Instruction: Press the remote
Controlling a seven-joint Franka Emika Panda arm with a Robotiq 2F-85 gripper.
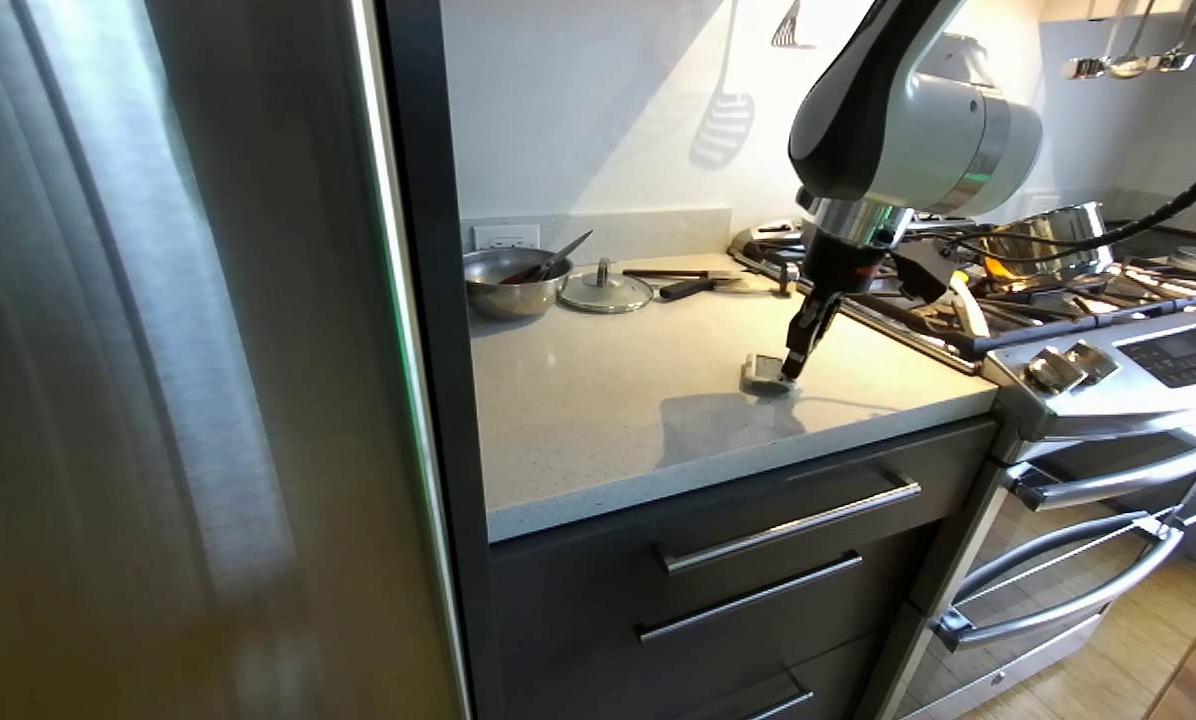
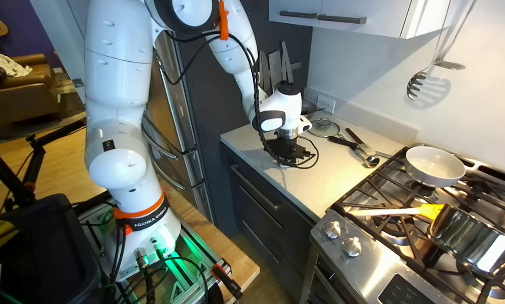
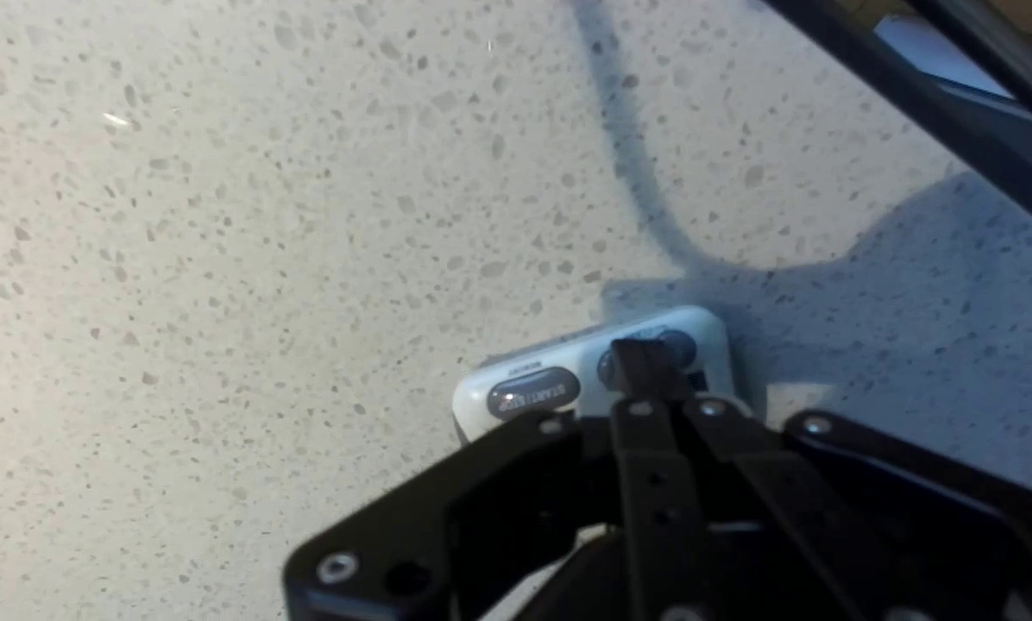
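Observation:
The remote [image 1: 761, 374] is a small flat device lying on the pale counter near its front edge. In the wrist view the remote [image 3: 525, 392] shows a whitish face with an oval START/STOP button and smaller round buttons. My gripper [image 1: 791, 372] points down at the remote. In the wrist view the fingertips [image 3: 650, 355] are together with nothing between them. They cover part of the remote's face by the round buttons, away from the START/STOP end. Whether they touch it I cannot tell. In an exterior view the gripper [image 2: 289, 162] hides most of the remote.
A metal pan [image 1: 510, 290], a glass lid [image 1: 606, 290] and long utensils [image 2: 354, 145] lie at the back of the counter. The gas stove [image 2: 387, 236] adjoins it, with a white pan [image 2: 434, 164] and a steel pot [image 2: 474, 240]. The fridge [image 1: 208, 400] borders the counter's far end.

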